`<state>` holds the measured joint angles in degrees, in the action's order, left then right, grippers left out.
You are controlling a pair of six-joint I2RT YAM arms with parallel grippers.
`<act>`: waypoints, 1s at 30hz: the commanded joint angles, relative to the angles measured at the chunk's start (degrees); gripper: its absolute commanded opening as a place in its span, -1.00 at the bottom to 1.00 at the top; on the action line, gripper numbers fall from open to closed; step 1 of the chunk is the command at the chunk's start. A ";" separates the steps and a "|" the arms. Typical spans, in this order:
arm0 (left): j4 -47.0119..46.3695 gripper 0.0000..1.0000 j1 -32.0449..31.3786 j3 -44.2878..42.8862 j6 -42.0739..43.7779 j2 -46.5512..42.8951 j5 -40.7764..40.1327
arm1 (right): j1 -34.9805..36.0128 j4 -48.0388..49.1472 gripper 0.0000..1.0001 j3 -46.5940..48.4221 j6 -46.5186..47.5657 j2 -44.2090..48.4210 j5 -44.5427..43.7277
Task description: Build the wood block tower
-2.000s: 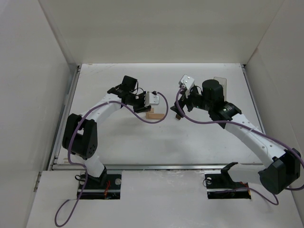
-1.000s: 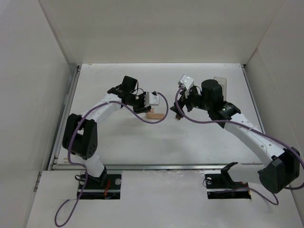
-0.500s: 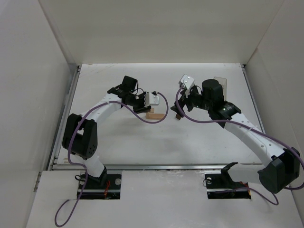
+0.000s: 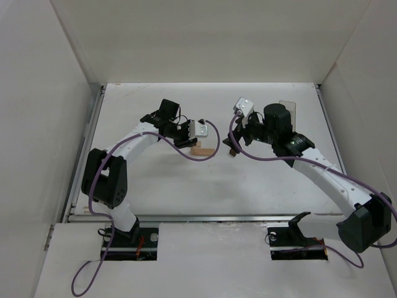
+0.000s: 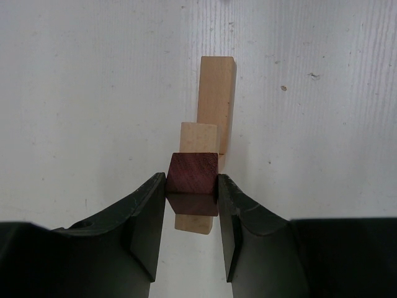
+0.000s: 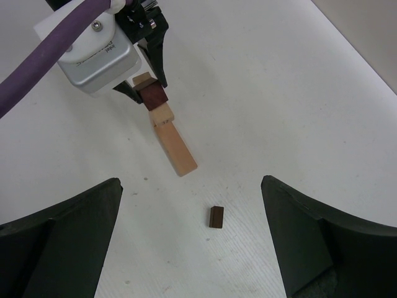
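From above, both arms reach into the middle of the white surface (image 4: 155,180). The left hand (image 4: 193,143) hangs right over a little cluster of tan blocks (image 4: 203,151). The right hand (image 4: 231,146) is just beside them on the other side, with a small dark piece (image 4: 232,154) under it.

Now the left wrist view, and here's the grip. The left hand (image 5: 192,186) is nearly closed, its two fingers (image 5: 149,214) pinching a dark cube (image 5: 193,172) by its flat side faces. The cube sits directly over a short tan block (image 5: 198,137), which lies alongside a long tan bar (image 5: 217,99) and may overlap it. I can't tell whether the cube has touched down or hovers just above.

From the right wrist, the right hand (image 6: 192,248) is spread as wide as it goes and holds nothing. The small dark piece (image 6: 215,216) lies loose on the surface (image 6: 298,105) between its fingers. Beyond it the long tan bar (image 6: 175,149) points towards the left hand (image 6: 146,81) and the dark cube (image 6: 153,95).

These look like light, rigid bits of smooth wood, sturdy enough but easy to nudge. I'd take them squarely across two flat opposite faces, low and centred. A gentle release matters, since a stack this small could topple at a brush.
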<state>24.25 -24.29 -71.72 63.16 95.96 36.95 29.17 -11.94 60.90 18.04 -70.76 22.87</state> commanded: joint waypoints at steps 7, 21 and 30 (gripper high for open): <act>0.27 -0.38 -0.14 -0.43 -0.14 0.10 0.67 | -0.43 2.63 1.00 0.88 -0.11 0.19 0.86; 0.27 -0.19 -0.14 -0.43 -0.14 0.10 0.67 | -0.43 2.63 1.00 0.88 -0.11 0.19 0.86; -0.26 -0.16 -0.14 -0.43 -0.14 0.10 -0.47 | -0.43 2.63 1.00 0.88 -0.11 0.19 0.86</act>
<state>24.23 -24.29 -71.72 62.94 95.96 36.53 29.17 -11.94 60.90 18.04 -70.76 22.90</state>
